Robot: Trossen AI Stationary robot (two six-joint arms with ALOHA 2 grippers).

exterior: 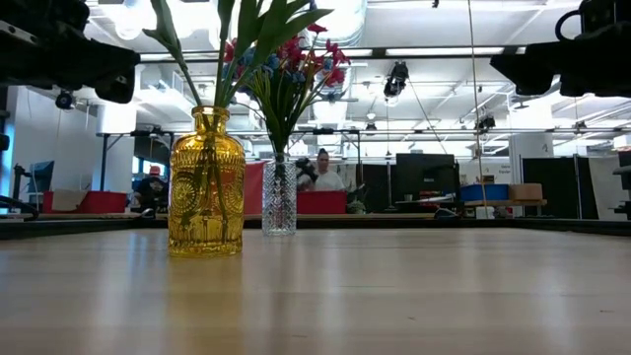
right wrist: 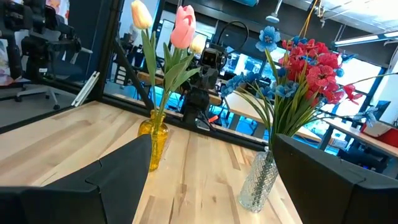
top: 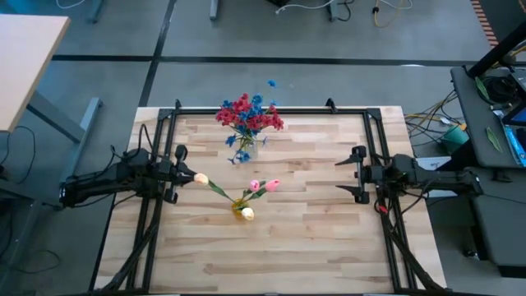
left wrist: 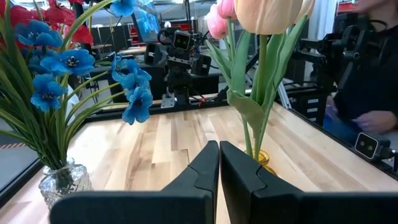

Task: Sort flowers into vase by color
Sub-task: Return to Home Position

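As far as anyone can tell from these shots, the sorting is pretty much wrapped up. No loose flower shows anywhere on the surface (top: 312, 238). The tulips (top: 263, 186), pink and cream ones, stand in the yellow vase (exterior: 206, 187) near the middle of the surface. The red and blue flowers (top: 249, 117) share the clear vase (exterior: 279, 202) just behind it, toward the far edge. So red and blue are mixed in one vase, which is a bit odd for a sort by color, but that's what is there.

The right arm sits out at the side, well apart from the vases, but the left one reaches in close to the yellow vase. The left tool (left wrist: 219, 163) is right by a cream tulip with its fingers pressed together and nothing between them. The right tool (right wrist: 212, 149) is at the right edge with its fingers spread wide, also holding nothing.

Best guess is that all that's left is for the arms to finish tucking away to their rest pose.
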